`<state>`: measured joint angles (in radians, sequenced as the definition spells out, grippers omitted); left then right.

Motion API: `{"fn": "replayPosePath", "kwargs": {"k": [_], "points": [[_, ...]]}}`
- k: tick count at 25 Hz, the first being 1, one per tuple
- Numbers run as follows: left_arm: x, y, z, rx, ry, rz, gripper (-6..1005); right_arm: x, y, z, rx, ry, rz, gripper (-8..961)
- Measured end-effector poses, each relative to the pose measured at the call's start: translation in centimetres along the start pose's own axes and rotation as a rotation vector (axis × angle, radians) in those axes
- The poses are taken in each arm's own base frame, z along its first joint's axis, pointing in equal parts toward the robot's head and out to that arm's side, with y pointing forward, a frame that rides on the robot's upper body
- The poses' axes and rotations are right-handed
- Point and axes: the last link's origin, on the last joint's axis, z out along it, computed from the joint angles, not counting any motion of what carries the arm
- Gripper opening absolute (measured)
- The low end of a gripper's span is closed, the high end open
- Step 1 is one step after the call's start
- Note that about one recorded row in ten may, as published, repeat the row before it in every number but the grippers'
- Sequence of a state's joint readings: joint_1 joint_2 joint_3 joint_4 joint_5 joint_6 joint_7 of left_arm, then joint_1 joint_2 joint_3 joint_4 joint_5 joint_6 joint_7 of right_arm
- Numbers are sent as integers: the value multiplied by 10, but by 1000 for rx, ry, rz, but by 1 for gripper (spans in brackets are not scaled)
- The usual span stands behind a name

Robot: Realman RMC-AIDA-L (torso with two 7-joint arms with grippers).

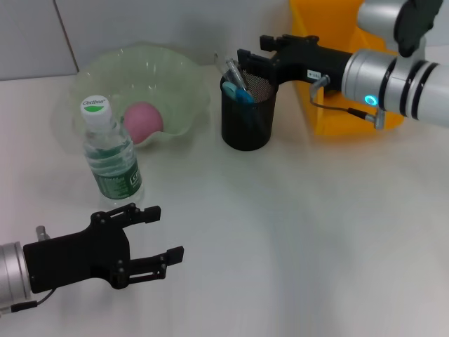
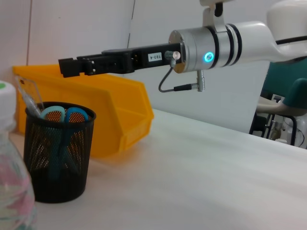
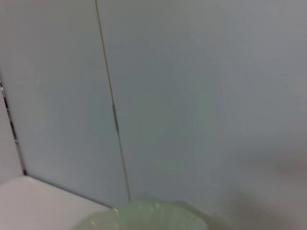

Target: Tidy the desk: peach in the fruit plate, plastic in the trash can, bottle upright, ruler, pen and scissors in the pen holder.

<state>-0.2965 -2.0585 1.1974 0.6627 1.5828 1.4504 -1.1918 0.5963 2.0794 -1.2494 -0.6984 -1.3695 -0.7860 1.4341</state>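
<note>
Right gripper (image 1: 242, 60), half open, though whether its fingers are moving cannot be told, is held above the black mesh pen holder (image 1: 247, 112) at 12 o'clock, where blue-handled scissors (image 1: 237, 89) are stowed. Left gripper (image 1: 158, 235) is spread at 7 o'clock. Pink peach (image 1: 143, 119) is plated, clear plastic bottle (image 1: 109, 154) upright: seemingly finished.

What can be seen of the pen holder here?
The pen holder is a black wire-mesh cylinder standing upright on the white desk, between the green fruit plate and the yellow bin. Blue-handled scissors and a clear ruler stick out. The right gripper is above its rim.
</note>
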Motion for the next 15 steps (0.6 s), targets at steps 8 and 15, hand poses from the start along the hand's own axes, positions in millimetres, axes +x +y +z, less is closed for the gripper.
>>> {"fn": "replayPosePath", "kwargs": {"k": [8, 15], "points": [[11, -2, -2, -18, 45, -29, 834, -3, -2, -56, -191, -54, 177, 661], [22, -7, 1, -52, 42, -75, 834, 18, -9, -112, -393, 99, 273, 755]]}}
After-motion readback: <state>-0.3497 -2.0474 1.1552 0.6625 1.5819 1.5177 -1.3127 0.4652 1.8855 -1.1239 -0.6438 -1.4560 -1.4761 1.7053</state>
